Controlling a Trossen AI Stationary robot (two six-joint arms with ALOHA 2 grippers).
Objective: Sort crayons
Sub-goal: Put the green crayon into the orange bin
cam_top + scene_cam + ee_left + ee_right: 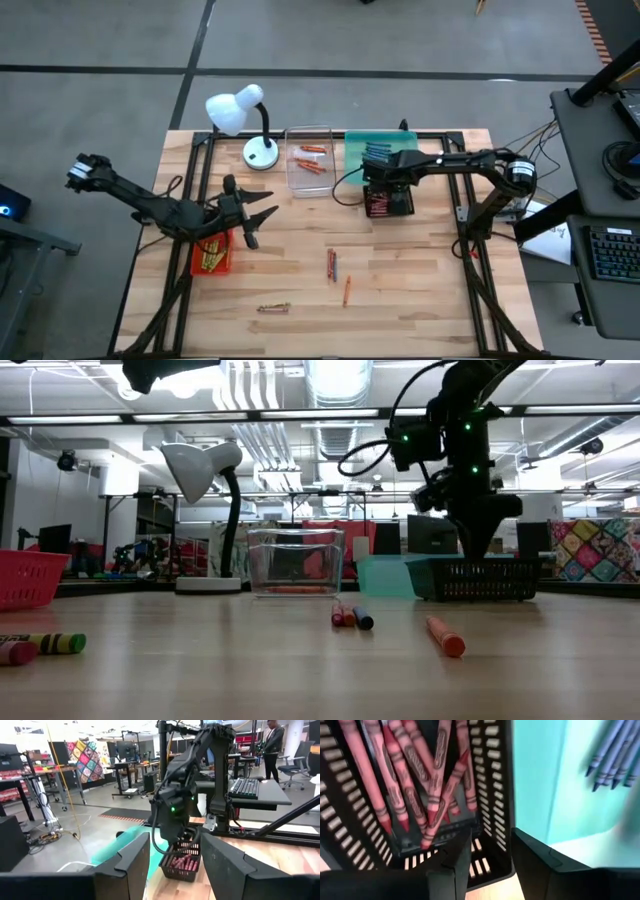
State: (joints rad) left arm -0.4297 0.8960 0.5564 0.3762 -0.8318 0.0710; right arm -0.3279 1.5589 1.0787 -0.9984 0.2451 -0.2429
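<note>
Right gripper (487,855) open above black tray (502,780) edge.

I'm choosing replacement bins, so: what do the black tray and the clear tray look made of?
The black tray looks like moulded plastic with a matt finish: its walls are a grid of slots. The clear tray looks like glossy transparent plastic, perhaps acrylic: the room shows through its walls, and its rim catches the light.
</note>
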